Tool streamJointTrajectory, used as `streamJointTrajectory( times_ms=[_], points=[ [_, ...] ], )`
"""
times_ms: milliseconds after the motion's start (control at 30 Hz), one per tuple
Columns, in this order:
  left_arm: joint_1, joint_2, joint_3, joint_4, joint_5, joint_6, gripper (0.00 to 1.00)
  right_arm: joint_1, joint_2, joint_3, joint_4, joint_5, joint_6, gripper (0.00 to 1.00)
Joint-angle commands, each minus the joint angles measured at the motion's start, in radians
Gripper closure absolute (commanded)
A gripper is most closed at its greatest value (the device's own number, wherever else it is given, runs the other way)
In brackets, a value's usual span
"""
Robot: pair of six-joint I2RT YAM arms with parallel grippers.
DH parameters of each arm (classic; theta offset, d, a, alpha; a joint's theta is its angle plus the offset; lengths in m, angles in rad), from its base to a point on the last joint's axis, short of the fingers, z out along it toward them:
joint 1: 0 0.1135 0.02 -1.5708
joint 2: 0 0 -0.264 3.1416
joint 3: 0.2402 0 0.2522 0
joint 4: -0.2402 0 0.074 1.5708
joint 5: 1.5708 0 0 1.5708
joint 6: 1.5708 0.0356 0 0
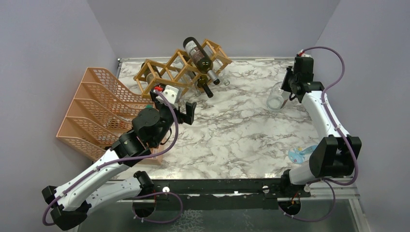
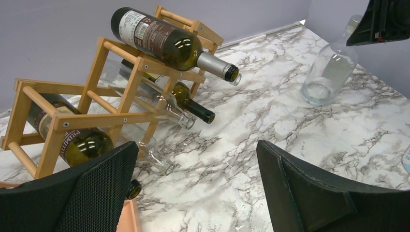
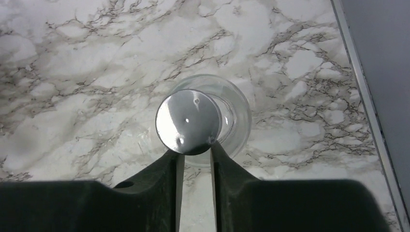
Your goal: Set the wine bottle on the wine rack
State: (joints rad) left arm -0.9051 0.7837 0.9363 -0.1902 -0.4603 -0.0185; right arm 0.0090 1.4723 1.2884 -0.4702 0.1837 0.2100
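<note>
The wine rack [image 1: 176,71] is a light wooden lattice at the back of the marble table; it also shows in the left wrist view [image 2: 121,87]. A clear glass wine bottle [image 1: 276,98] with a silver cap [image 3: 189,122] stands upright at the right. My right gripper [image 1: 289,93] is above it, its fingers [image 3: 170,166] closed against the neck just under the cap. My left gripper [image 1: 186,112] hangs open and empty in front of the rack, with bare marble between its fingers [image 2: 96,193].
The rack holds a dark bottle on top [image 2: 164,41], a green bottle in the left cell [image 2: 77,142], another dark bottle [image 2: 186,99] and clear ones lower down. A salmon-pink mesh organizer [image 1: 96,111] stands at the left. A blue object [image 1: 302,153] lies front right.
</note>
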Motion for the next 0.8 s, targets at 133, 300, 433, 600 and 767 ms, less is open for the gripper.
streamJointTrajectory(
  times_ms=[133, 300, 433, 600, 767],
  points=[
    [0.000, 0.054, 0.009, 0.004, 0.060, 0.015, 0.01, 0.004, -0.032, 0.011, -0.057, -0.106, -0.047, 0.84],
    [-0.001, 0.069, 0.013, 0.014, 0.064, 0.021, 0.01, 0.005, -0.059, -0.002, -0.058, -0.086, -0.046, 0.65],
    [-0.001, 0.069, 0.014, 0.012, 0.065, 0.023, 0.01, 0.005, -0.058, 0.024, -0.049, 0.002, -0.034, 0.32],
    [-0.001, 0.064, 0.014, 0.008, 0.064, 0.019, 0.01, 0.004, -0.007, 0.087, -0.016, 0.017, -0.062, 0.27],
    [0.000, 0.059, 0.013, 0.003, 0.058, 0.008, 0.01, 0.005, 0.067, 0.144, -0.006, -0.011, -0.084, 0.35]
  ],
)
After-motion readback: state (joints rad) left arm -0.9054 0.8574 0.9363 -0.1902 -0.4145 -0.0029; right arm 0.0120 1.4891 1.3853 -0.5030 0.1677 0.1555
